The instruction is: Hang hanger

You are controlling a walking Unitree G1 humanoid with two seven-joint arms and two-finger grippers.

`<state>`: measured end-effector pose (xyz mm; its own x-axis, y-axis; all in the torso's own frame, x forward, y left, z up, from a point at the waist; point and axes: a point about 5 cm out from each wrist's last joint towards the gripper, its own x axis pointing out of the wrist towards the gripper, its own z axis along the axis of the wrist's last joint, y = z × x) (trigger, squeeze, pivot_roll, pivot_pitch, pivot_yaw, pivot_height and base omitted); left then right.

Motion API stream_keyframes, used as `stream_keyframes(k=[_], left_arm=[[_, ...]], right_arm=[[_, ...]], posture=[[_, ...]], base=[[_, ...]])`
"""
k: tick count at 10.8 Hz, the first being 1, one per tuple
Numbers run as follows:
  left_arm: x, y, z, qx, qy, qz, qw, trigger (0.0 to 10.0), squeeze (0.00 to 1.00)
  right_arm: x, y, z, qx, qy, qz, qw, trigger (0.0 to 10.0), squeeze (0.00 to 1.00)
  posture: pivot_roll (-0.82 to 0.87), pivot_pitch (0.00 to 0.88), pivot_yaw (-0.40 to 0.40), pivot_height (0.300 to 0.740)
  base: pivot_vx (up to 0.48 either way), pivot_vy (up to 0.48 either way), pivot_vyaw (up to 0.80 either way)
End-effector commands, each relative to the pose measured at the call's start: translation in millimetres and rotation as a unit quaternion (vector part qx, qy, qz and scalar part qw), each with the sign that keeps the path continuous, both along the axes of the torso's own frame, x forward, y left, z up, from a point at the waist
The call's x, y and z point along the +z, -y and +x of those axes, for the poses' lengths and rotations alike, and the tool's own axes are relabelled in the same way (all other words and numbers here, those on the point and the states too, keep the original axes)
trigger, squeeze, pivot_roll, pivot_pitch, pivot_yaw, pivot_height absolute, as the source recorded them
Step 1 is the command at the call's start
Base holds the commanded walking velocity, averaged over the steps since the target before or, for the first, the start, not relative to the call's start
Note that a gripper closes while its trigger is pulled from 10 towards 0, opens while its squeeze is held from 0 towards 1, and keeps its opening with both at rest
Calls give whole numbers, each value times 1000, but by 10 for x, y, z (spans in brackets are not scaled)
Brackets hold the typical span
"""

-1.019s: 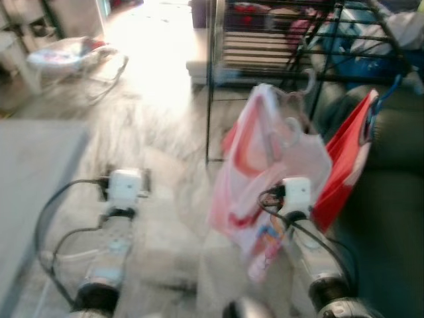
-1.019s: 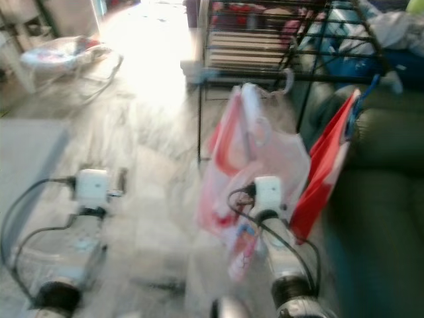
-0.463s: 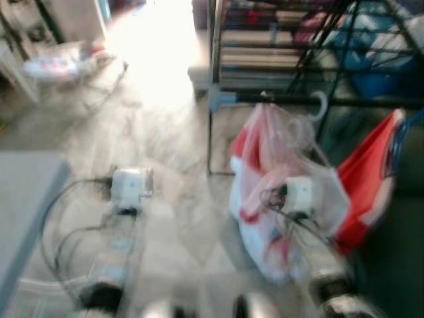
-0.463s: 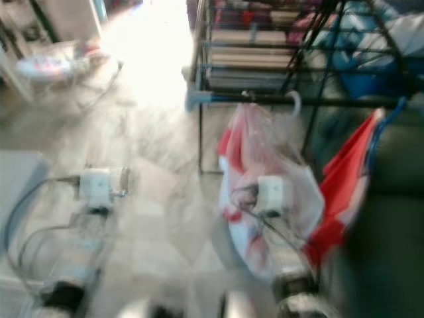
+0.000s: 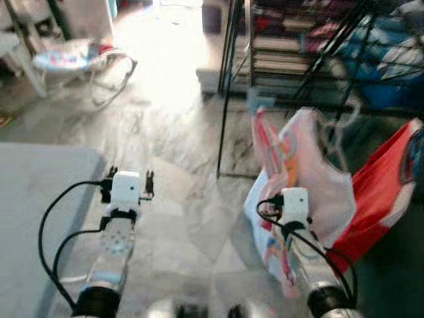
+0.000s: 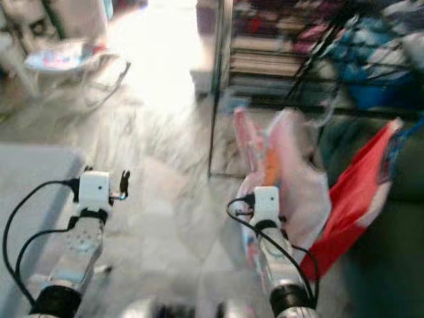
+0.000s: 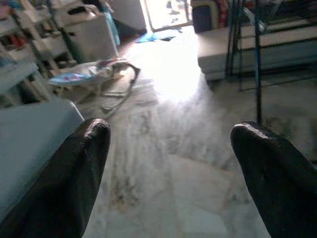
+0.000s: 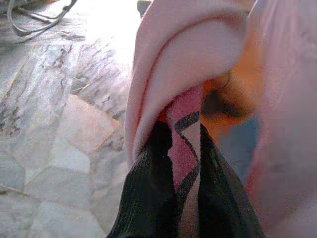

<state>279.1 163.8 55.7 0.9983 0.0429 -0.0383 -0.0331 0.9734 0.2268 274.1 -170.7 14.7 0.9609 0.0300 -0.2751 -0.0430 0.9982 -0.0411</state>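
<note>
My right hand (image 8: 185, 148) is clamped on the pink garment (image 5: 311, 192) that hangs on the hanger (image 5: 341, 122). In the right wrist view the two black fingers (image 8: 148, 193) press together on a fold of pink cloth with a red band. I think I hold the cloth and not the hanger itself because the garment covers most of the frame, so this is the easiest part to pinch. I keep it raised in front of me, so the clothing does not drag on the marble floor (image 5: 172, 139).

The hanger is pale and thin; its hook stands above my right hand, near the black rack (image 5: 298, 59) but not yet on a bar, as far as the blurred picture lets me judge. The garment is light pink with orange and red marks, and a red cloth (image 5: 381, 199) hangs just beside it, further to the right.

My left hand (image 7: 171, 163) is empty, its fingers apart, and it waits low over the floor, well apart from the garment.
</note>
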Motion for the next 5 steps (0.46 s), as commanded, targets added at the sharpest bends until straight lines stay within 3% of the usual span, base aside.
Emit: stream_keyframes(k=[1,5], left_arm=[[11,75,-4,-13,1,-6,1000,10000,0],[20,97,-15,-18,2,-10,1000,10000,0]], right_arm=[[49,66,-8,-12,18,-4,1000,10000,0],[387,-13,231,-7,94,-18,995,10000,0]], posture=[[-4,114,-14,740],[6,114,-12,740]], base=[[0,0,0],[0,0,0]])
